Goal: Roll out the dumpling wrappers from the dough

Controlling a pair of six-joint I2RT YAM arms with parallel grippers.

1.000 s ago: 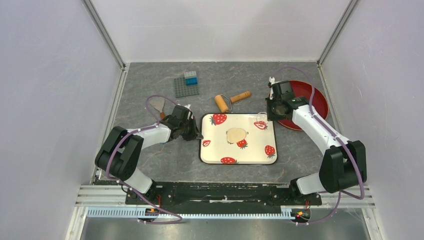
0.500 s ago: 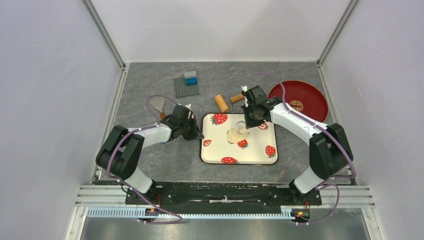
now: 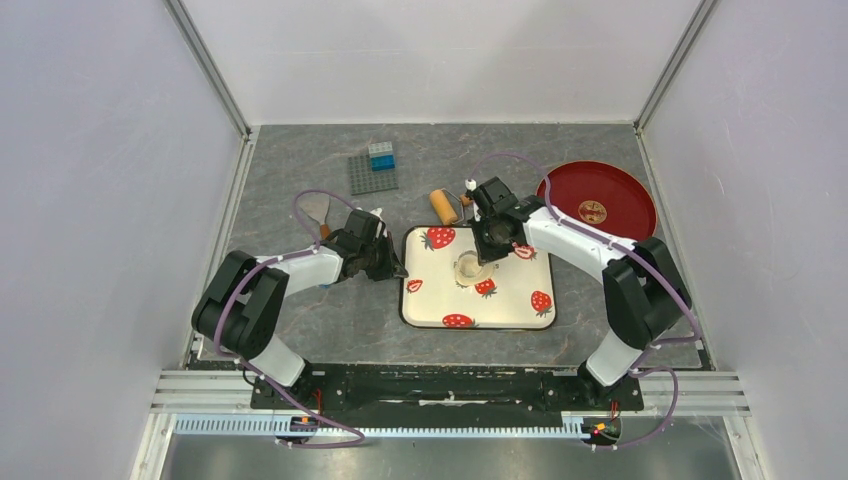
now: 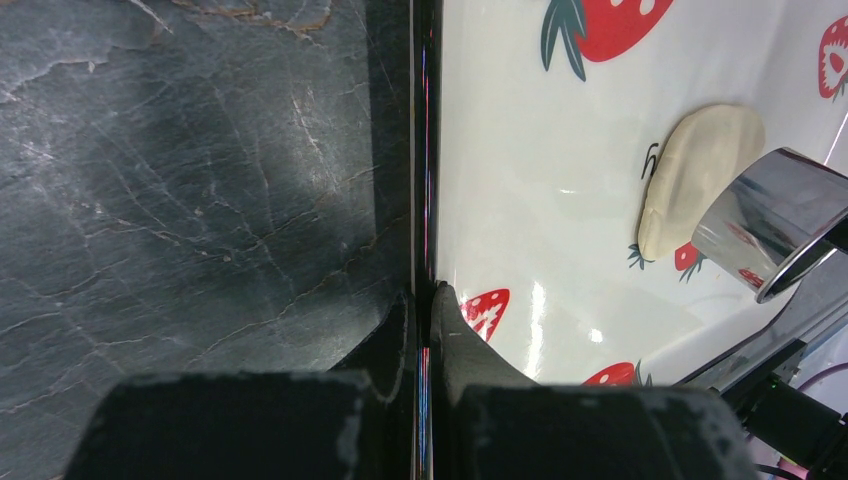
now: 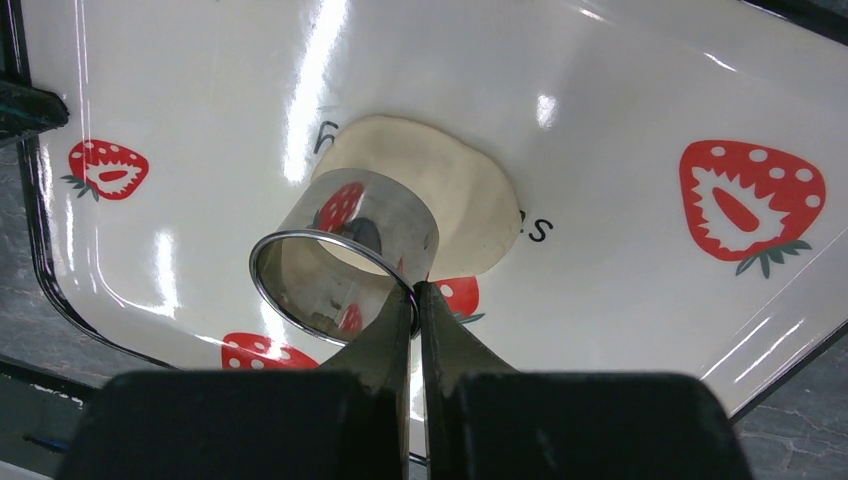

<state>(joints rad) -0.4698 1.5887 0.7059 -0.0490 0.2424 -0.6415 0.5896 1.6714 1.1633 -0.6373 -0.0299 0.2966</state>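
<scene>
Right pincer (image 5: 415,292): narrowed tight, gripping the near wall of a shiny round metal ring cutter (image 5: 372,222). The flattened pale cream dough (image 5: 455,185) is lying under and just beyond the ring, slightly oval, near the middle of a white strawberry-printed tray (image 5: 640,110); the right arm is the nearer one. Left pincer (image 4: 425,300): pinching the tray's left rim, over the grey marbled surface (image 4: 200,150). The ring is hiding part of the dough; whether they are touching cannot be told.
</scene>
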